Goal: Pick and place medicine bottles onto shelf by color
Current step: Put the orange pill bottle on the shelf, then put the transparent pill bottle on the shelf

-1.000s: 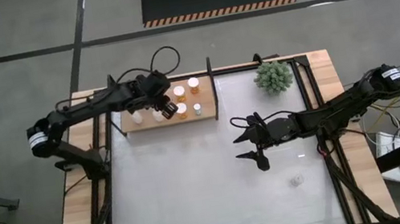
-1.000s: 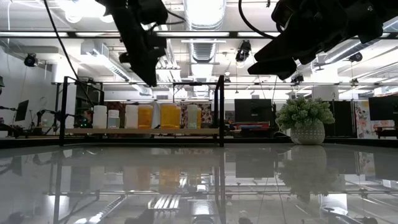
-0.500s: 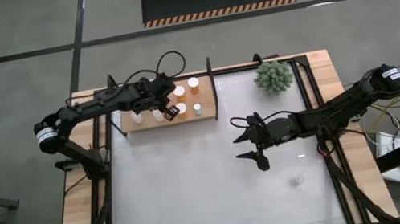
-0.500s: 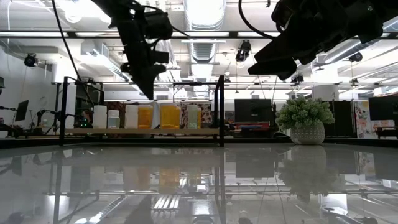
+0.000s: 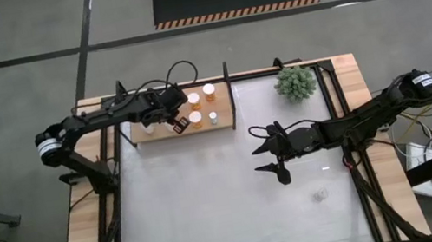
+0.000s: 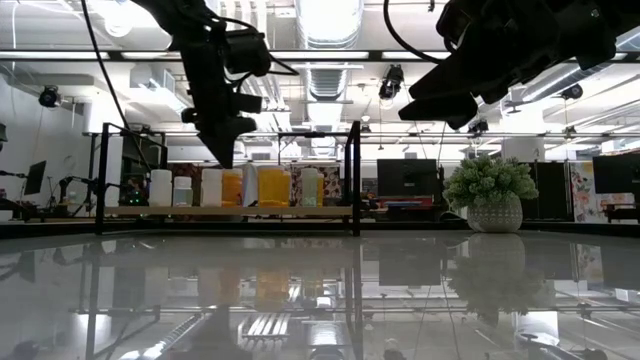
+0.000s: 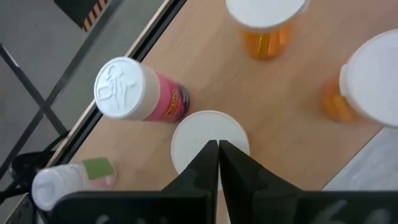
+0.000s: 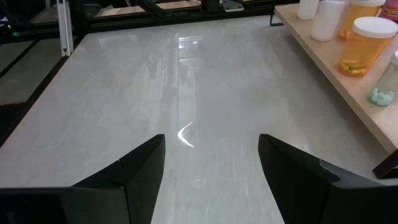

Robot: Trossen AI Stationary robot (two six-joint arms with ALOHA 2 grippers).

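the left gripper (image 5: 181, 125) hangs over the shelf (image 5: 141, 136) near its front edge, fingers pressed together on nothing, a white-capped bottle (image 7: 208, 138) right beneath. the medicine bottles (image 6: 233, 188) stand in rows on the board between black frame bars. the right gripper (image 5: 270, 154) waits spread wide above the bare white table (image 5: 213, 209), well apart from the plant (image 5: 295, 82).

The medicine bottles (image 5: 203, 105) stand on the shelf (image 5: 141, 135); the plant (image 5: 295, 82) sits right of the shelf.
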